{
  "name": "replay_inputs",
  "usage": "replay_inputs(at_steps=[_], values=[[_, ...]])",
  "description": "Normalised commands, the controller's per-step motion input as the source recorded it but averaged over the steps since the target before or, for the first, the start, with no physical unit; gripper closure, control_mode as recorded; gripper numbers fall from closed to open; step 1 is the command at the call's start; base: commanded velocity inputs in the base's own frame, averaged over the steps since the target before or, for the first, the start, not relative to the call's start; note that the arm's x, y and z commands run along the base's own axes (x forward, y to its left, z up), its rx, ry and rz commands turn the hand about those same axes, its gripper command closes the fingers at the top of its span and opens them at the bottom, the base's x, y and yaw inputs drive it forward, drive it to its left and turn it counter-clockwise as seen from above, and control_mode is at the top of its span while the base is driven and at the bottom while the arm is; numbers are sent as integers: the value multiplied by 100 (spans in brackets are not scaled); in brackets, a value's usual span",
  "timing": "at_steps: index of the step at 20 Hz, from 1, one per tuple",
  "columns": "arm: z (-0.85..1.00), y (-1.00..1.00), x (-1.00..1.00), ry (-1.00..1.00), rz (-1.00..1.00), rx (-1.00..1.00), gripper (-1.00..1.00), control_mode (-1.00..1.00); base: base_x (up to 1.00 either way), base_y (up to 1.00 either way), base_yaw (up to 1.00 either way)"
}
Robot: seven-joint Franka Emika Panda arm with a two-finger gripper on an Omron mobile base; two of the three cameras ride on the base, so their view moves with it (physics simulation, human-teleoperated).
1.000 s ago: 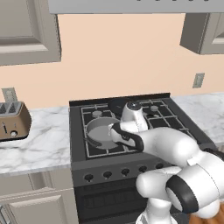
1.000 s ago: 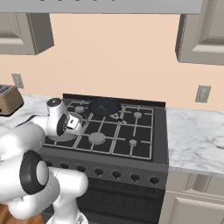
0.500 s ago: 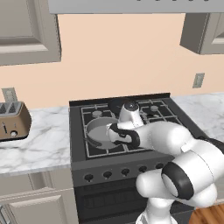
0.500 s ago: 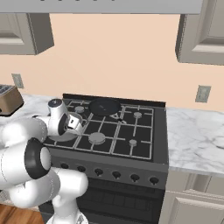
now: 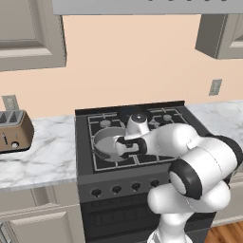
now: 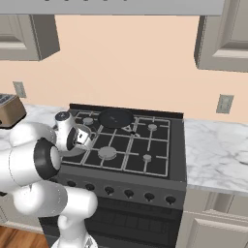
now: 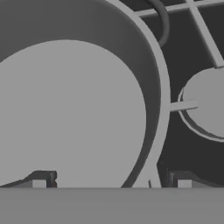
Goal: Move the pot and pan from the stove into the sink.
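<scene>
The grey pot [image 5: 105, 141] stands on the front left burner of the black stove [image 5: 90, 166]. My gripper [image 5: 118, 148] is low over the pot's right side. In the hand view the gripper [image 7: 111, 181] is open, and the pot's rim [image 7: 161, 100] runs down between the two fingertips [image 7: 41, 180], one inside the pot and one outside. A loop handle [image 7: 162, 19] shows at the top. The flat black pan [image 6: 116, 117] rests on the back burner, behind my hand [image 6: 80, 138]. The sink is out of view.
A toaster [image 5: 14, 130] sits on the marble counter [image 5: 42, 163] left of the stove. More counter [image 6: 213, 150] runs to the right of the stove [image 6: 145, 145]. A silver burner cap [image 7: 208, 103] lies beside the pot. Cabinets and a range hood hang above.
My hand has eased a little left and down onto the pot's right rim, and the elbow has swung. Pot and pan have not moved.
</scene>
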Motion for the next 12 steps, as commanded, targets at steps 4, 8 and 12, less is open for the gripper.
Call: replay_inputs(at_steps=[4,8,12], values=[[-13,3,18,0,-2,0,-100,-100,0,0,0],[-5,2,15,0,-1,0,-100,-100,0,0,0],[0,0,0,0,0,0,100,-100,0,0,0]])
